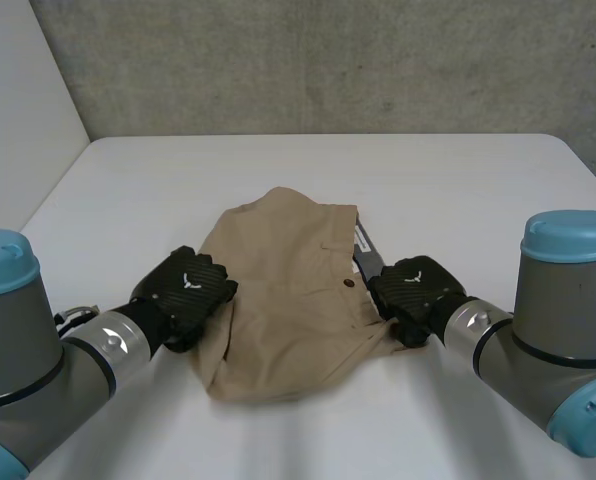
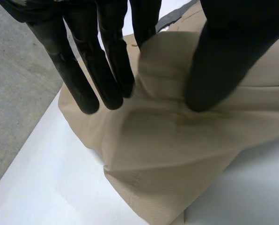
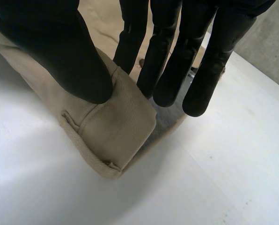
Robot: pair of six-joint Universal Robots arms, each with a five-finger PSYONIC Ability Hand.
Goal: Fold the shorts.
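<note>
Table surface is seen open beyond both hands, out to its far edge. Tan shorts, rumpled, are held between the hands: the side edge is pinched by the left hand, the waistband corner by the right hand.

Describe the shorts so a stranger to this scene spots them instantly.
On the white table, a crumpled cloth lies between the left hand and right hand, each pinching one side: the shorts. They are tan against black hands and white tabletop, with a small dark button.
</note>
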